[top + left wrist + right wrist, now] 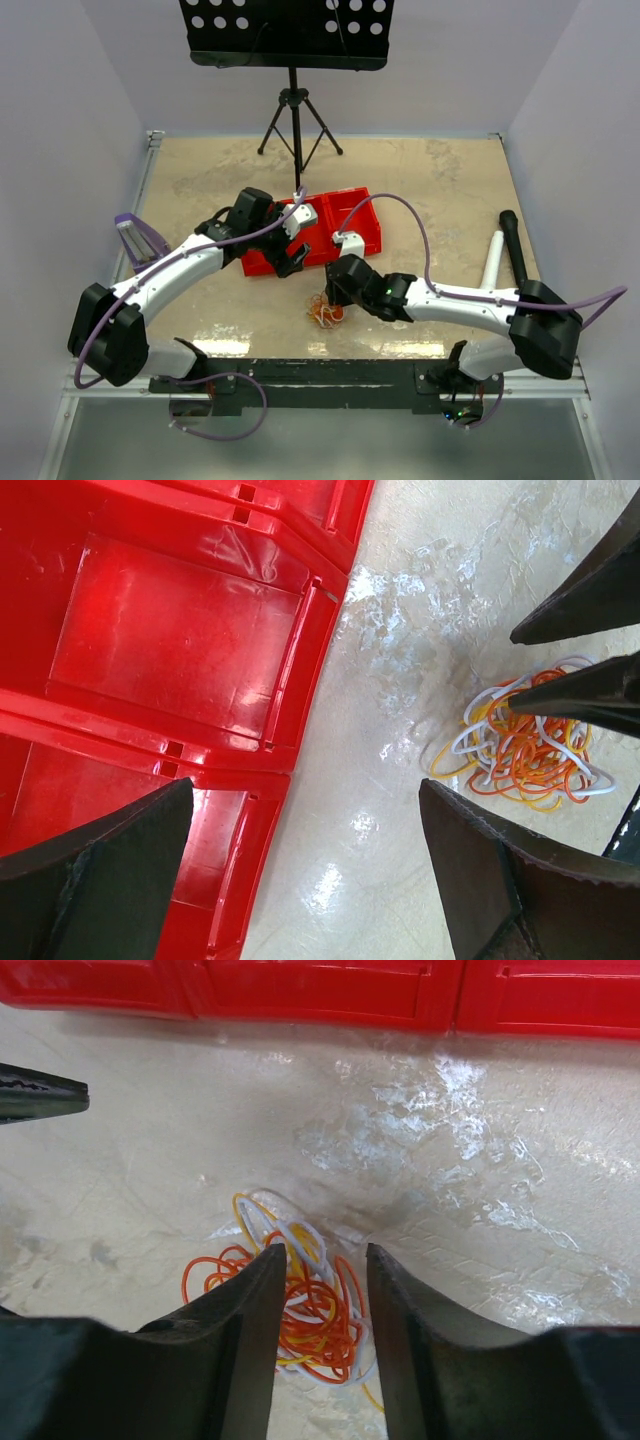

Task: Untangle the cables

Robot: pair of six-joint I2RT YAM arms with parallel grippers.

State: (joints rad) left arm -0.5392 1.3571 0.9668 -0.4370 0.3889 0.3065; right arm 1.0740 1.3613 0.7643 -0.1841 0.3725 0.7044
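Two robot arms: the left arm (170, 272) and the right arm (465, 300) share glossy white link shells joined by chunky black joint housings. Thin purple hoses (390, 196) loop loosely along both. Seen close up, the fingers (100, 880) are matte black wedges that taper to narrow tips.

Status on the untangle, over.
Left pincer open, over red bin edge. Right pincer part open, straddling the cables, one tangled clump on table. Bin apart from clump; nothing blocking.
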